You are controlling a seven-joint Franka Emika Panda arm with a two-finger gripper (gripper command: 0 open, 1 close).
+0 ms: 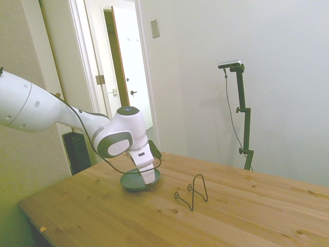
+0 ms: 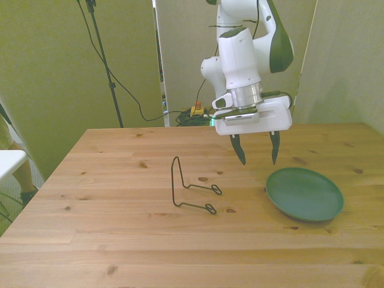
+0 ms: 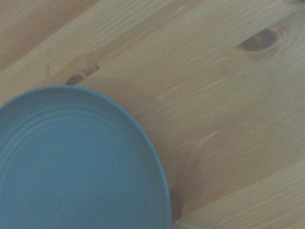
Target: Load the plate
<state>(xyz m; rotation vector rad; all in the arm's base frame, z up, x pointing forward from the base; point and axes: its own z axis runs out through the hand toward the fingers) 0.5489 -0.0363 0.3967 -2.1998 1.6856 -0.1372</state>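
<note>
Wooden table [image 2: 108,240] | wire stand [image 2: 191,191] at plate's [image 2: 305,194] nine o'clock, apart | we see gripper [image 2: 257,153] above plate's rim, jaws spread, empty.

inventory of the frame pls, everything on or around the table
plate: 1, grey-teal, flat on the table toward the front view's right, empty
wire stand: 1, thin black, upright on the table mid-way, to the front view's left of the plate, nothing in it
table: 1, light wood with knots
door: 1, white, ajar in the background of the side view
arm: 1, white
gripper: 1, dark fingers open, above the table just behind the plate's far edge, holding nothing
</note>
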